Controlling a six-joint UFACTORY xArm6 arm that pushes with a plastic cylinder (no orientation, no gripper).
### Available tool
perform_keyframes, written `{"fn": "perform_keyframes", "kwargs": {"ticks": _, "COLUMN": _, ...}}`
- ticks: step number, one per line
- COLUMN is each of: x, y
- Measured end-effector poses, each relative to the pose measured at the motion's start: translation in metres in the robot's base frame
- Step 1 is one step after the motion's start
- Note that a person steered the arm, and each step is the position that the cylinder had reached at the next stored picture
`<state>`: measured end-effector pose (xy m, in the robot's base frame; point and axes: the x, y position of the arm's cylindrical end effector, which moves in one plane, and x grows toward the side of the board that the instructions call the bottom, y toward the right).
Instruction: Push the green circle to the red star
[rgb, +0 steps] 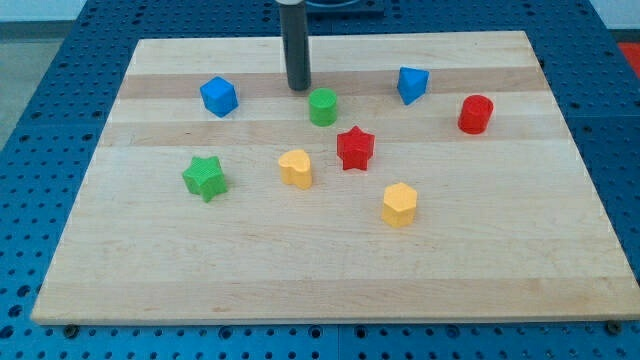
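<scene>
Right now my tip (298, 88) rests on the wooden board (330, 280) near the view's top, holding nothing, since it is a bare rod with no jaws to open or close. Just beside it, toward the view's lower right and not clearly touching, stands the green circle (322, 107), a short upright cylinder with a bright flat top. Farther the same way from my tip, near the green circle but apart from it, lies the red star (354, 148). To the view's left of my tip sits a blue cube (218, 96); to its right, a blue block (411, 84) and a red cylinder (476, 114). Well below my tip lie a green star (205, 177), a yellow block (296, 168) and a yellow hexagonal block (399, 204).
</scene>
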<state>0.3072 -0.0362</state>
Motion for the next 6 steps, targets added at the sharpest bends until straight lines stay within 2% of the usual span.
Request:
{"fn": "perform_keyframes", "kwargs": {"ticks": 2, "x": 0.022, "y": 0.021}}
{"fn": "perform_keyframes", "kwargs": {"ticks": 4, "x": 0.068, "y": 0.059}}
{"fn": "perform_keyframes", "kwargs": {"ticks": 6, "x": 0.061, "y": 0.059}}
